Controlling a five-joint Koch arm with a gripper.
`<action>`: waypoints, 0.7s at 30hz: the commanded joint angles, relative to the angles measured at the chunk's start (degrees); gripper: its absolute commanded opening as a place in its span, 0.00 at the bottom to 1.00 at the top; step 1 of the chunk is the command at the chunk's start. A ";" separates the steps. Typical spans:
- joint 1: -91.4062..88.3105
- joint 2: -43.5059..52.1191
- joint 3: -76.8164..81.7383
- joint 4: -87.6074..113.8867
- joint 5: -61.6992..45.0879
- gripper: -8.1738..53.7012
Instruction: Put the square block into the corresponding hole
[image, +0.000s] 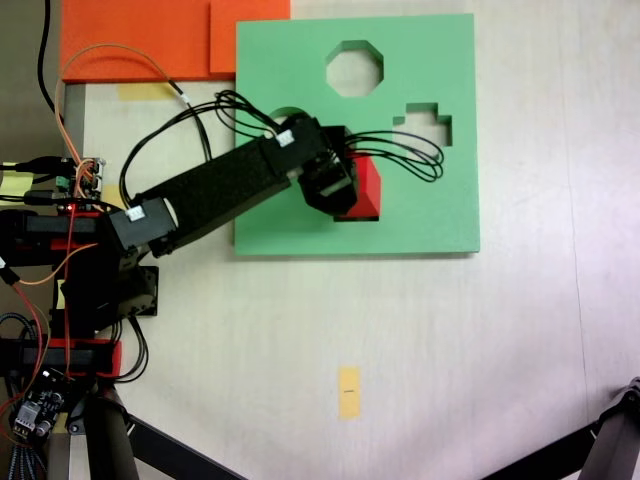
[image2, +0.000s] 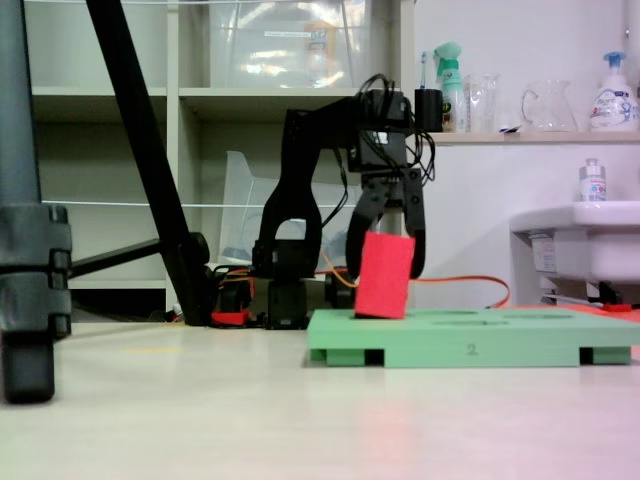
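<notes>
Pale surface (image: 480, 330), green board (image2: 470, 345): fingers (image2: 388, 235) closed on tilted square block (image2: 384, 275), its low corner sunk below them in corresponding hole (image: 357, 217)

Black boxy arm (image: 215, 190) with looping black cables (image: 400, 150)

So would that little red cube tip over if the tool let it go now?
Probably. The small red foam cube sits tilted, its lower edge just inside the green foam board's square cutout. It looks light and squashy, so it would likely topple softly or drop in, not roll.
</notes>
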 joint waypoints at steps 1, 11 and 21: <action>-0.97 2.29 -2.64 1.85 2.72 0.47; -1.14 3.87 -2.46 5.54 1.85 0.47; 0.35 -4.13 -3.25 4.66 -0.44 0.48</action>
